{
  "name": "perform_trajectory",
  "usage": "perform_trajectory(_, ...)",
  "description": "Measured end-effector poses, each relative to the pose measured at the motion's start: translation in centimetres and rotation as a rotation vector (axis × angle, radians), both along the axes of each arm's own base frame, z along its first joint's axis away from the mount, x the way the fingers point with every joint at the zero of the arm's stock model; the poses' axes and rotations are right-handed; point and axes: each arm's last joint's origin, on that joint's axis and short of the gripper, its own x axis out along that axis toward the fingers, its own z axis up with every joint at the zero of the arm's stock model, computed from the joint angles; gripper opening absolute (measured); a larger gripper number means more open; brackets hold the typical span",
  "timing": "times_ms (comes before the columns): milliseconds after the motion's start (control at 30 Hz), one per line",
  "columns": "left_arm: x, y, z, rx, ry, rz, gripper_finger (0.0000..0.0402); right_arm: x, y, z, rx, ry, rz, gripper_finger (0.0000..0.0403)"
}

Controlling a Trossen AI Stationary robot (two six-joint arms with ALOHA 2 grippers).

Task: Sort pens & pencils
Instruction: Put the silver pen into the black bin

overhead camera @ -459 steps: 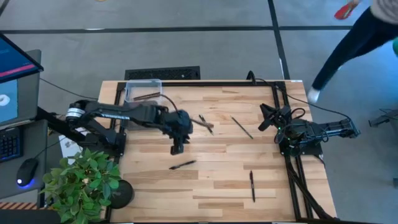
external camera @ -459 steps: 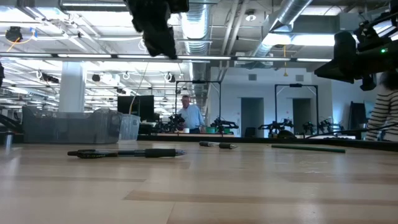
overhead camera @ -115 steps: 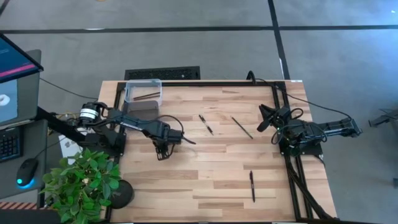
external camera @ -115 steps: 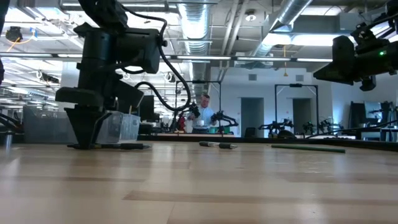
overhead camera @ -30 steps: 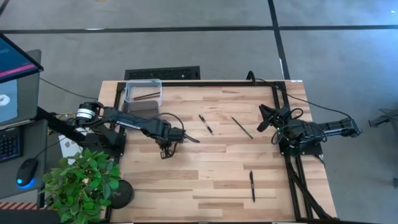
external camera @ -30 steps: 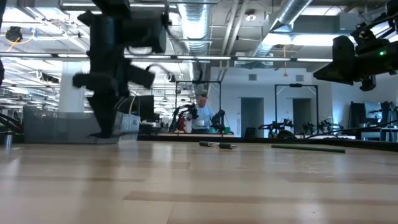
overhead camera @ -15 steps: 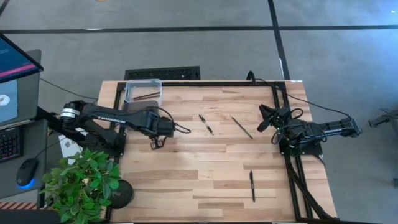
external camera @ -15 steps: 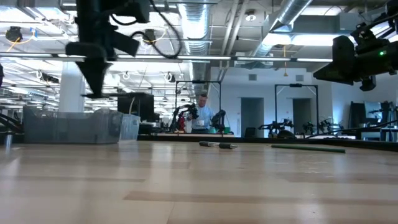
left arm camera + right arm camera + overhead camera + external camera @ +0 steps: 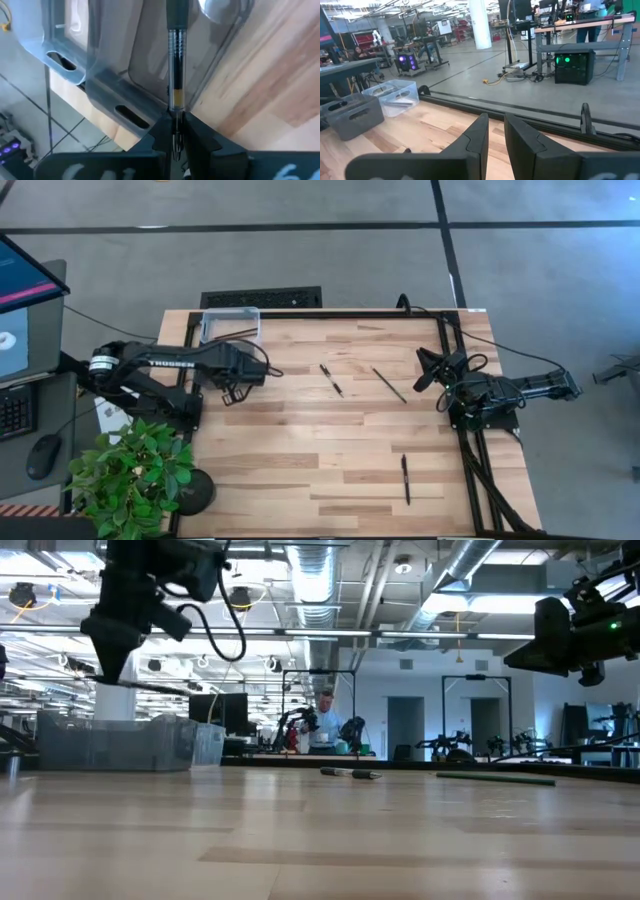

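My left gripper (image 9: 228,393) hangs high over the table's far-left part, shut on a black pen (image 9: 176,75) that reaches out over the grey bin (image 9: 107,105). In the low view the left gripper (image 9: 110,660) is well above the bins (image 9: 115,745). A clear bin (image 9: 230,325) beside the grey one has brown pencils (image 9: 236,334) lying on its bottom. Two more pens (image 9: 331,379), (image 9: 405,478) and a pencil (image 9: 389,385) lie flat on the wood. My right gripper (image 9: 425,370) waits at the table's right edge, part open, holding nothing. My left gripper pinches the pen between its two fingers near one end, just behind the clear barrel part with the yellow band (image 9: 176,112). The short tip pokes out behind the fingers, while the long rest sticks out ahead. The pen is lifted clear, over the grey bin's rim.
A black frame rail (image 9: 330,313) runs along the table's far and right edges. A potted plant (image 9: 130,475) stands at the near-left corner. A screen and a mouse (image 9: 38,455) sit left of the table. A person shows far off in the room (image 9: 322,725).
My left gripper has risen from the table top and moved toward the far-left corner, to the bins, carrying the pen lifted clear. It has closed on the pen. The right arm has kept still.
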Motion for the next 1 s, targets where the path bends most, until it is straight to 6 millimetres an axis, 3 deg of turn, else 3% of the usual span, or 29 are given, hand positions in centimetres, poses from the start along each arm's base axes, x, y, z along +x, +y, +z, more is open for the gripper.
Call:
perform_trajectory(600, -3.4, 2.6, -7.6, -0.123, 0.081, 0.092, 0.002, 0.0, 0.0, 0.0, 0.001, -0.001, 0.003, 0.0082)
perform_trajectory(1000, -3.7, 3.1, -7.8, -0.124, 0.082, 0.125, 0.0033, 0.0, 0.0, 0.0, 0.001, -0.001, 0.003, 0.0082)
